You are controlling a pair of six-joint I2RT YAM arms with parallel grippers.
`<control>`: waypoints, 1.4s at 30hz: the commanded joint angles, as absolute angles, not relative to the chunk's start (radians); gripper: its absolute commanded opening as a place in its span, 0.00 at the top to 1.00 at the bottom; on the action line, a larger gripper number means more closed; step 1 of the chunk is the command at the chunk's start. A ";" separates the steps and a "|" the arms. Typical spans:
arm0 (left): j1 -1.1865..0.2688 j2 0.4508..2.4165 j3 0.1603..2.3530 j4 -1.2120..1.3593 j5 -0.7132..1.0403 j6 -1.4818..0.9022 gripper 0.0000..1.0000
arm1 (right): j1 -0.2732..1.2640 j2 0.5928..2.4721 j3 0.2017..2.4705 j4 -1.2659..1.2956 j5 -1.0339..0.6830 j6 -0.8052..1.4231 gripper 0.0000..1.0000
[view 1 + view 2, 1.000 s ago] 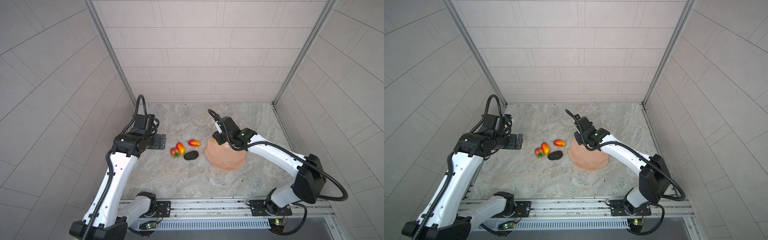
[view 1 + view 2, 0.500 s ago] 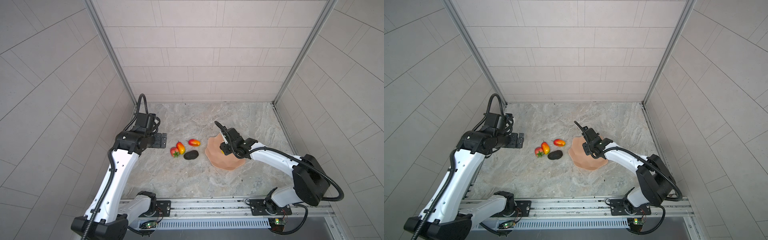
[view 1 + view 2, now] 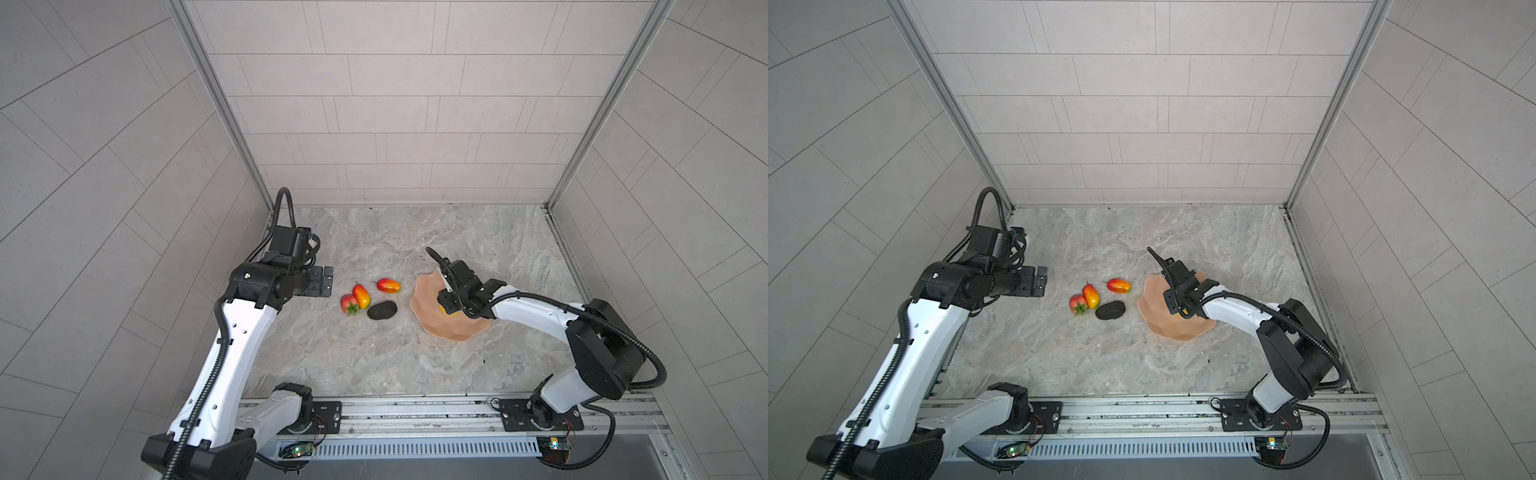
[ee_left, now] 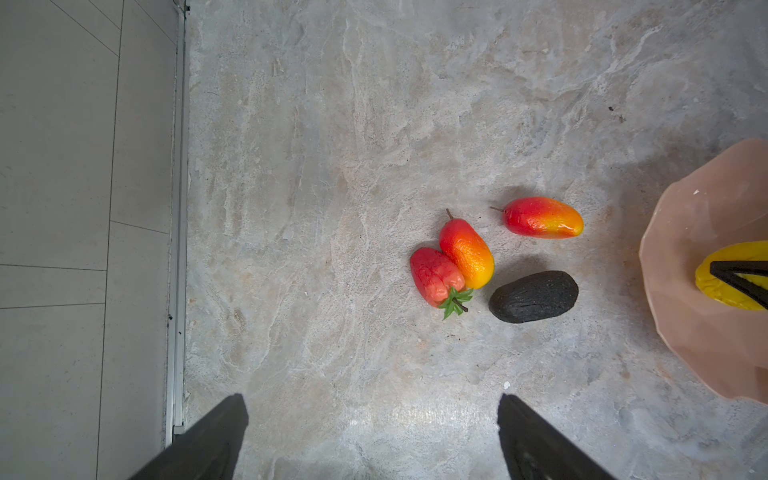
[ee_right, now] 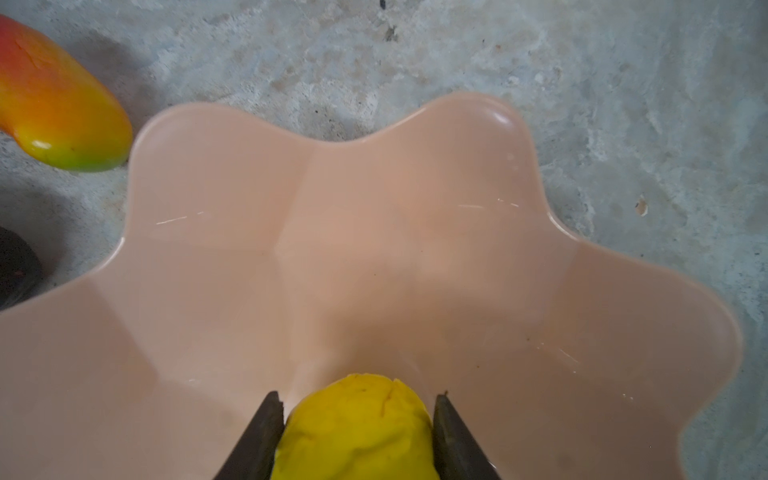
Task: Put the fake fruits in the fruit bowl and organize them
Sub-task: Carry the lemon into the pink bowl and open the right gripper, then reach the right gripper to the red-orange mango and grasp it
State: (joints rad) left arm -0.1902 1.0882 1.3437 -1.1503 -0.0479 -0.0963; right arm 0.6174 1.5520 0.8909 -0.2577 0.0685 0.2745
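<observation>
The peach-pink fruit bowl sits right of centre in both top views. Low inside it, my right gripper is shut on the bumpy yellow fruit. On the marble left of the bowl lie two mangoes, a strawberry touching one mango, and a black avocado. My left gripper hangs open above the floor, left of these fruits, holding nothing.
Tiled walls close the marble floor at the back and on both sides, with a metal rail along the front. The nearest mango and the avocado lie just outside the bowl's rim.
My right gripper has moved from the bowl's far-left rim toward its middle and sunk lower, still holding the yellow fruit. The left arm has hardly moved.
</observation>
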 commanded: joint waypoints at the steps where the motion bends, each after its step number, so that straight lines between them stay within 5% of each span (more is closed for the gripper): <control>1: -0.190 1.074 1.376 -1.177 -0.060 -0.091 0.00 | 0.626 1.561 0.888 -0.251 0.071 0.291 0.59; 15: -0.190 1.078 1.371 -1.175 -0.058 -0.084 0.00 | 0.629 1.525 0.926 -0.320 0.082 0.267 0.34; 23: -0.190 1.073 1.368 -1.177 -0.060 -0.084 0.00 | 0.691 1.467 1.049 -0.423 0.114 0.209 0.01; 42: -0.190 1.066 1.365 -1.186 -0.044 -0.094 0.00 | 0.792 1.976 1.585 -0.425 -0.004 0.137 0.05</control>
State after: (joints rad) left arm -0.1902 1.0805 1.3499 -1.1584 -0.0444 -0.0933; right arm 0.7856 1.9205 1.5200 -0.3943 0.0185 0.1539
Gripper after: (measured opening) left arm 0.996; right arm 0.955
